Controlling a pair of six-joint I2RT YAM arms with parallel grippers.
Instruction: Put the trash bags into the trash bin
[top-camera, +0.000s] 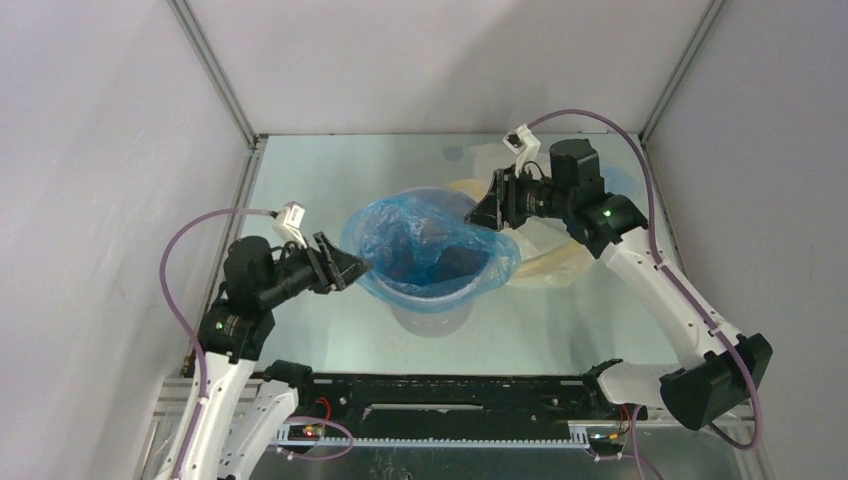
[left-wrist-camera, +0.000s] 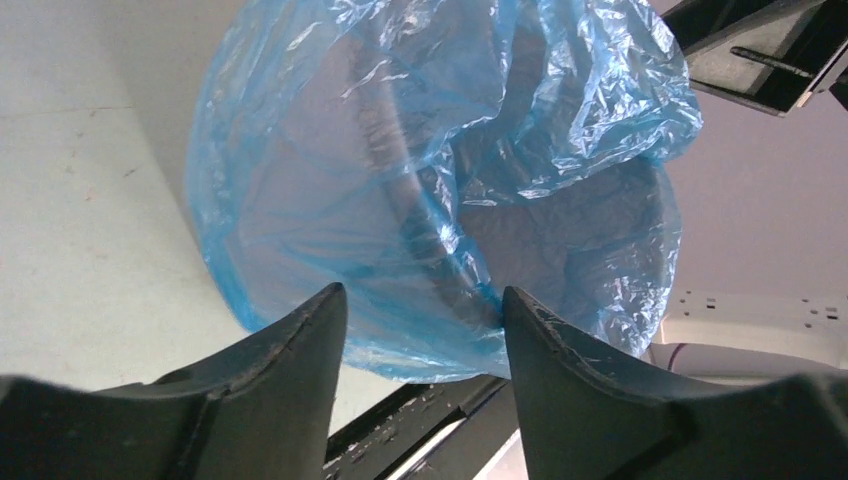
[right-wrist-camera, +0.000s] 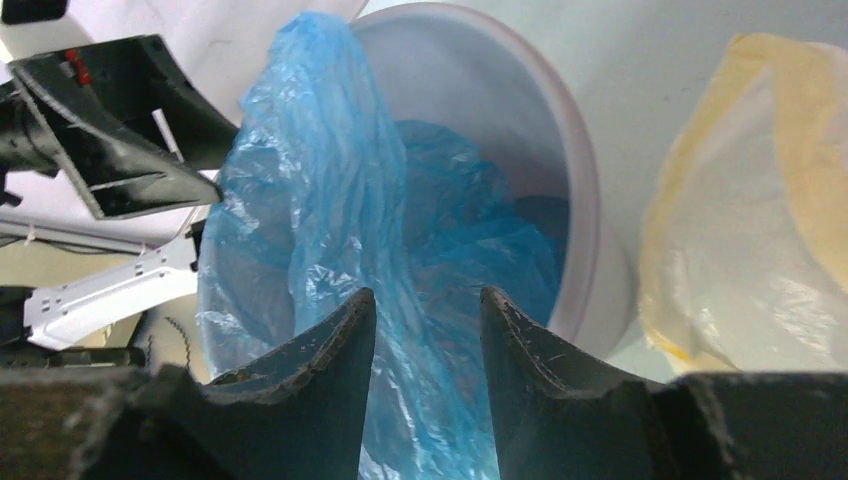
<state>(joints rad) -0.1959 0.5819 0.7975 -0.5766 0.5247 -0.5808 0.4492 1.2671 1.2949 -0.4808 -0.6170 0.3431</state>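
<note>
The light grey trash bin (top-camera: 430, 318) stands mid-table. A bright blue trash bag (top-camera: 430, 250) lines it, its film draped out over the rim on the left and right. My left gripper (top-camera: 355, 268) is at the bin's left rim, open; in the left wrist view (left-wrist-camera: 422, 300) the blue bag (left-wrist-camera: 420, 180) hangs just beyond its fingertips. My right gripper (top-camera: 480, 210) is at the bin's far right rim; in the right wrist view (right-wrist-camera: 425, 300) it is open with blue film (right-wrist-camera: 320, 180) running between its fingers over the bin's rim (right-wrist-camera: 580, 200). A cream-yellow bag (top-camera: 545, 265) lies right of the bin.
The cream-yellow bag (right-wrist-camera: 740, 230) lies flat on the table under the right arm. White enclosure walls with metal posts (top-camera: 215, 70) close in the table on the left, back and right. A black rail (top-camera: 450, 390) runs along the near edge.
</note>
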